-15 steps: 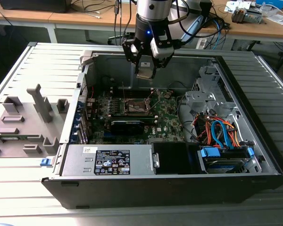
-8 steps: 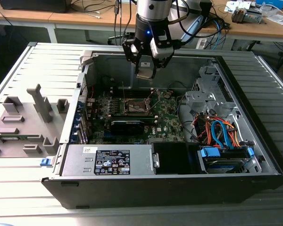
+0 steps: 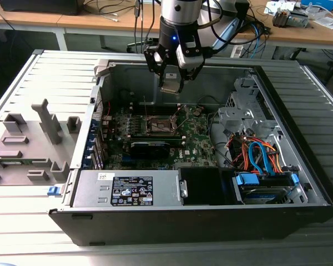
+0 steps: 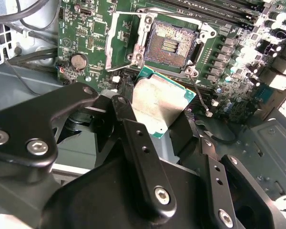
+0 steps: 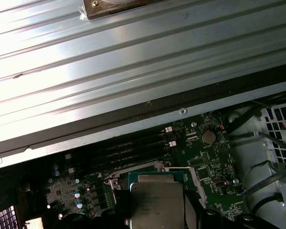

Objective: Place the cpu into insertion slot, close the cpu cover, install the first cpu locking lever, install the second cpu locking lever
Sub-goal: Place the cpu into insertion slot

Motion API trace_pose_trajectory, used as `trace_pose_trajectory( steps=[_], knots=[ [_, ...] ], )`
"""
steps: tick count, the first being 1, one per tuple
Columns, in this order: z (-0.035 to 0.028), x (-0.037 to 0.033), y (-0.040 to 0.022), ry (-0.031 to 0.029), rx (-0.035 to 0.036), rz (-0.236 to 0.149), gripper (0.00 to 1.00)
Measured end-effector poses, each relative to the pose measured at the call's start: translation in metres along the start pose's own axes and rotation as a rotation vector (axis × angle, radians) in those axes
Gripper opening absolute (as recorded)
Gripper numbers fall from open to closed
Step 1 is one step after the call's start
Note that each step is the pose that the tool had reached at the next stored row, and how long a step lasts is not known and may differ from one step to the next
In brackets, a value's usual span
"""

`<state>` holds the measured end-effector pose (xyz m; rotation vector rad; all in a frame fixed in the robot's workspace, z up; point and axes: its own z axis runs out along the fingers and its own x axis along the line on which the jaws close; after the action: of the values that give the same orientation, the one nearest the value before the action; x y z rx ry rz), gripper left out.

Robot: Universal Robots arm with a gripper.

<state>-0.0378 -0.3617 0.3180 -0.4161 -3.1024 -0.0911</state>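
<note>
The gripper point(image 4: 157, 121) clamps the cpu point(image 4: 158, 98) above the bare insertion slot point(image 4: 170, 45) (not yet seated). The cpu cover point(image 4: 144, 33) stands open, so every step remains.

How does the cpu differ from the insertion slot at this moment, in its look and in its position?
The cpu has a plain silver-grey top with a green edge; the insertion slot shows a brownish-gold pin field. The cpu is held by the gripper, clear of the green board; the insertion slot sits on that board, uncovered and empty. Both are square.
</note>
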Motion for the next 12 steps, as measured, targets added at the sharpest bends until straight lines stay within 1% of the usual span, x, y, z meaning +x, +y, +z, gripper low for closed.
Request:
trace_pose_trajectory(
  steps=[12],
  knots=[
    [0.0003,0.0,0.0,-0.0016,-0.0001,0.026,0.55]
  ],
)
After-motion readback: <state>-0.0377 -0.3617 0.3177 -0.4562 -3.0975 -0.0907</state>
